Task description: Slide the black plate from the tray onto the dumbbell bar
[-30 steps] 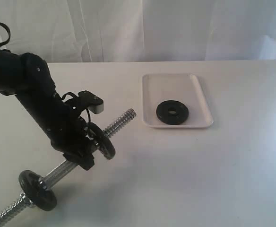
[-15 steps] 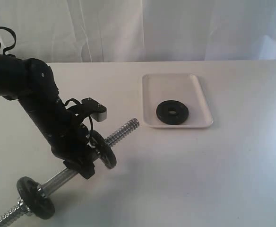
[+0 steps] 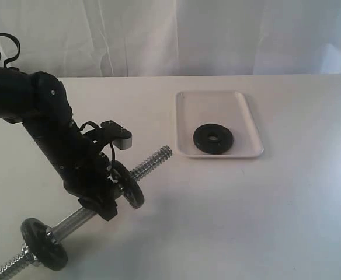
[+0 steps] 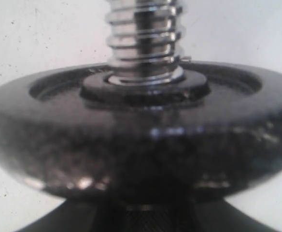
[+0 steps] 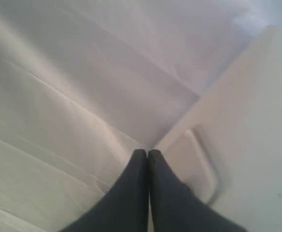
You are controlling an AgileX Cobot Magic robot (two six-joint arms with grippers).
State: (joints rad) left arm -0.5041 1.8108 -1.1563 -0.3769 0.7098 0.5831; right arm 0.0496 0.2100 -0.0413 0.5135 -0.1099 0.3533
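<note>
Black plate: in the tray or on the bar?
In: the black plate lies flat in the tray, apart from the dumbbell bar.

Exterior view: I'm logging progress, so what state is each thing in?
black plate: lying flat in the tray, untouched.
tray: holds one plate.
dumbbell bar: tilted, gripped, carrying two discs, tray-side end bare.
left gripper: shut on the dumbbell bar.
right gripper: shut, empty.

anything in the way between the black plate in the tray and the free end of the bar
Nothing visible. Bare table lies between the black plate in the tray and the threaded end of the dumbbell bar. Only the tray's low rim must be cleared.
</note>
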